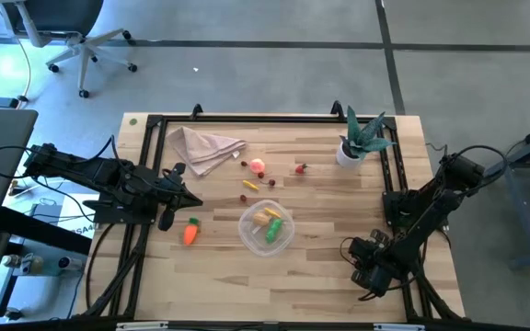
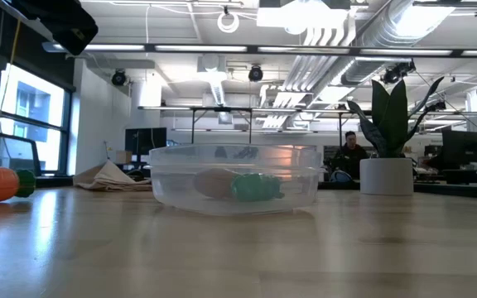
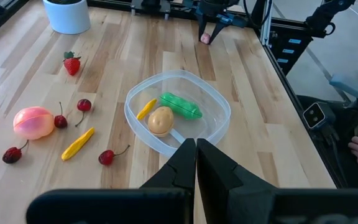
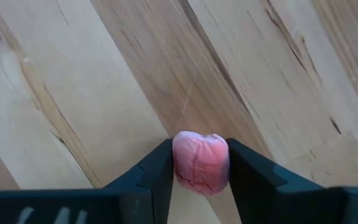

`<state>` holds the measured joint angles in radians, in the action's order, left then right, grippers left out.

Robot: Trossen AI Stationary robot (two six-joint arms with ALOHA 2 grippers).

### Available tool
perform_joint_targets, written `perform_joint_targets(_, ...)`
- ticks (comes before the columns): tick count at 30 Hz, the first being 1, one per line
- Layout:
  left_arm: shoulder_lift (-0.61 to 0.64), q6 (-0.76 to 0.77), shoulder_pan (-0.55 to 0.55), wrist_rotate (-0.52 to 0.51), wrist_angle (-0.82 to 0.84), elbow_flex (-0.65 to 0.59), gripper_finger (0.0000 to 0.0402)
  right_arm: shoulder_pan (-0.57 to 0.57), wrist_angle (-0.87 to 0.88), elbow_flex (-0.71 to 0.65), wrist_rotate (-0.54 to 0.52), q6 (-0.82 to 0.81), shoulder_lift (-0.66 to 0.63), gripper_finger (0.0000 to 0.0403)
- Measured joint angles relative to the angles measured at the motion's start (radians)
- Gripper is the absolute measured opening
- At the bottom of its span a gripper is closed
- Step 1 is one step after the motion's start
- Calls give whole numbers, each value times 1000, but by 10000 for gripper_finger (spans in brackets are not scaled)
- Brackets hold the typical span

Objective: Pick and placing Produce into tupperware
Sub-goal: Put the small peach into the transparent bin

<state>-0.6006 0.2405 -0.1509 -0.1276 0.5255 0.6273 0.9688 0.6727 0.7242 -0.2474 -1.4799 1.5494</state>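
Note:
The clear round tupperware [image 1: 266, 228] stands mid-table and holds a green piece [image 3: 180, 106], a tan potato [image 3: 161, 120] and a yellow piece [image 3: 145, 109]. An orange carrot [image 1: 190, 233] lies to its left. A peach [image 1: 259, 167], a strawberry [image 1: 300, 168], cherries [image 3: 107, 157] and a yellow piece [image 1: 249, 185] lie on the wood beyond it. My right gripper [image 4: 201, 149] points down at the table's near right corner, shut on a small pink fruit [image 4: 201, 163]. My left gripper [image 3: 196, 149] hovers shut left of the tupperware, holding nothing. My right gripper pinches the pink fruit's two opposite sides [image 4: 178, 165] between its two fingers, coming from above and pointing steeply down. The wrinkled rounded end of the fruit [image 4: 199, 142] sticks out past the fingertips toward the wood. Whether it rests on the table or hangs just clear, I cannot tell.
A beige napkin [image 1: 205, 147] lies crumpled at the far left. A spiky green plant in a white pot [image 1: 357, 140] stands at the far right. A black frame [image 1: 247, 119] runs along the table's edges. Bare wood lies between the tupperware and my right gripper.

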Motion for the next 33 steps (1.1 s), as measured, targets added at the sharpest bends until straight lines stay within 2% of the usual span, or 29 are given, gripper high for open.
perform_joint_targets(15, 0, 0, 0, 0, 0, 0, 5, 0, -3, 2, -10, -22, 0, 124)
perform_joint_targets(22, 0, 0, 0, 0, 0, 0, 5, -13, 45, 78, -93, 24, -27, 124)
perform_joint_targets(27, 0, 0, 0, 0, 0, 0, 5, -73, 138, 199, -209, 193, -52, 124)
perform_joint_targets(33, 0, 0, 0, 0, 0, 0, 5, -215, 150, 388, -323, 550, -53, 124)
